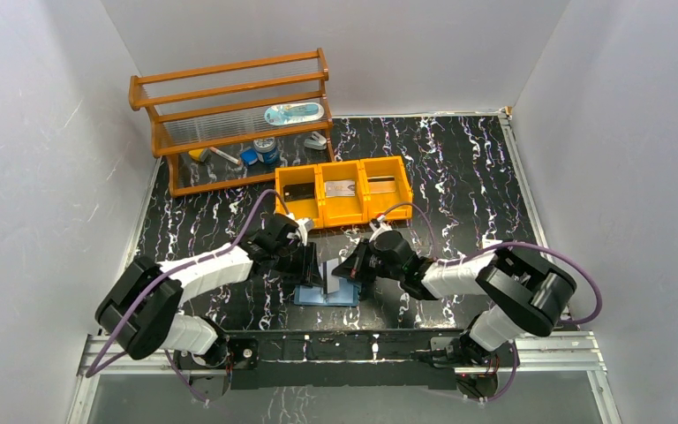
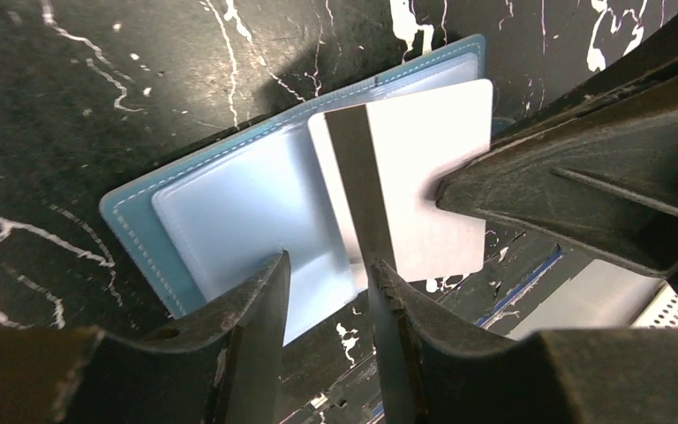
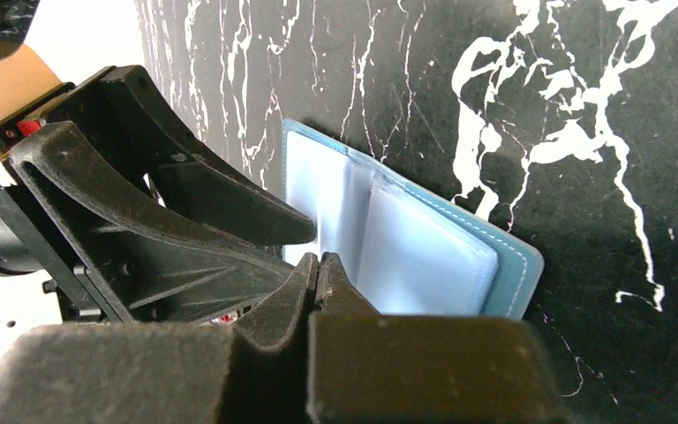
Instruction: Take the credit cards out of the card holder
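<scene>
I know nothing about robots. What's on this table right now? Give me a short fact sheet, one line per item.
Card holder: light blue, lying open on the black marbled table between the two arms.
Credit card: pale with a dark stripe, held up over the open holder.
Right gripper: shut on the credit card's edge.
Left gripper: fingers apart, just above the holder.
Orange tray: three compartments holding a dark card, a grey card and a tan card.
</scene>
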`<act>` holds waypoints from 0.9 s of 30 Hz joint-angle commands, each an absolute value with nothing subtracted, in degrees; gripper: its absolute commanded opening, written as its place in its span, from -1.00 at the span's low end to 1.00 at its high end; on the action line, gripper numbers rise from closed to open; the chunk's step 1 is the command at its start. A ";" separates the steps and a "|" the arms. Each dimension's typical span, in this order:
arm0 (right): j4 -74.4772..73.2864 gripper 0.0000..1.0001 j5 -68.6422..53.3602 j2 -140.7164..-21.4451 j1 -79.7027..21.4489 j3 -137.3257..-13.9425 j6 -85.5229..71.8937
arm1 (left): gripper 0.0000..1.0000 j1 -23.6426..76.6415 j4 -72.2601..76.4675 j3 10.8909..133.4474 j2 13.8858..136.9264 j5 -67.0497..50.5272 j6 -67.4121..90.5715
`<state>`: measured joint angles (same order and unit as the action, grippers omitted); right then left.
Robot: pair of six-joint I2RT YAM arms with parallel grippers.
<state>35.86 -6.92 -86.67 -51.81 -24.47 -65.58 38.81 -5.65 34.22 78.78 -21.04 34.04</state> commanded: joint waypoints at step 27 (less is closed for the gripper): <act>32.31 -1.00 -0.75 -75.59 -51.77 -22.24 -53.46 | 0.66 38.75 -21.73 42.51 59.77 7.34 26.33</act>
